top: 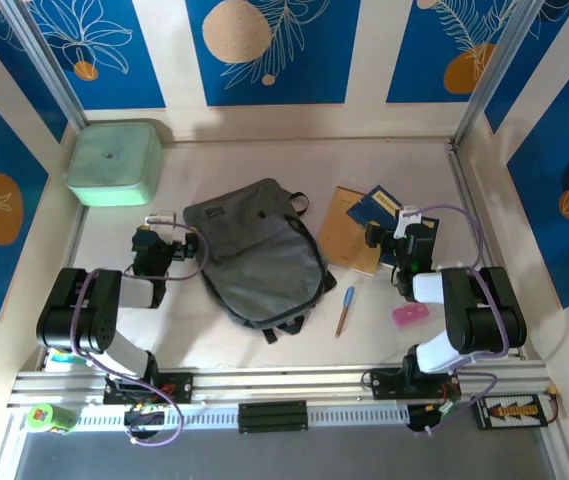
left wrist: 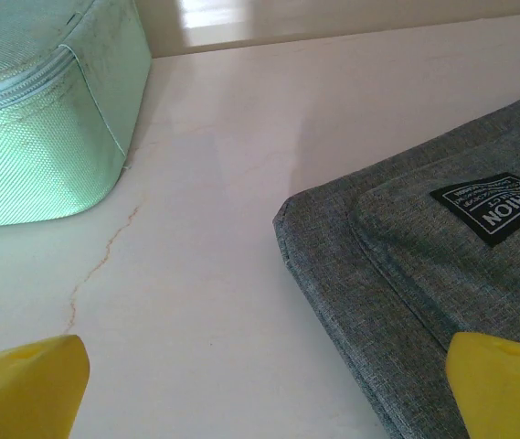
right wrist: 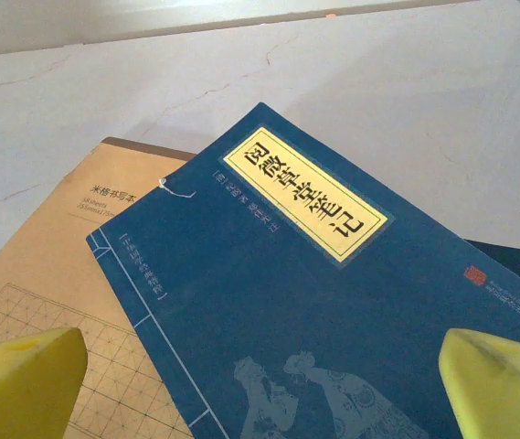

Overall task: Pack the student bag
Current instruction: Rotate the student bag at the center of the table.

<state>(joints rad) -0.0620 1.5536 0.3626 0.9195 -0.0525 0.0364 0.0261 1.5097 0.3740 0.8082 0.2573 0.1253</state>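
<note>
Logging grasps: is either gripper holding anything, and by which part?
Nothing held: left gripper open by the student bag, right gripper open over the blue book.

Blue book [right wrist: 314,302] atop tan grid notebook [right wrist: 68,274] — pale table [right wrist: 333,73], yellow pincer fingertips [right wrist: 22,380] apart

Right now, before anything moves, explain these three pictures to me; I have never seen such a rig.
Two robot arms are bolted at the table's near edge. The overhead picture shows both, left arm and right arm. Between them lies the grey student bag; a mint-green box sits far left; a tan notebook, blue book, pen and pink item lie to the right. The other two pictures come from wrist cameras; the yellow shapes are fingertips. The left gripper is open beside the bag, the right gripper open over the blue book. Neither holds anything.
</note>
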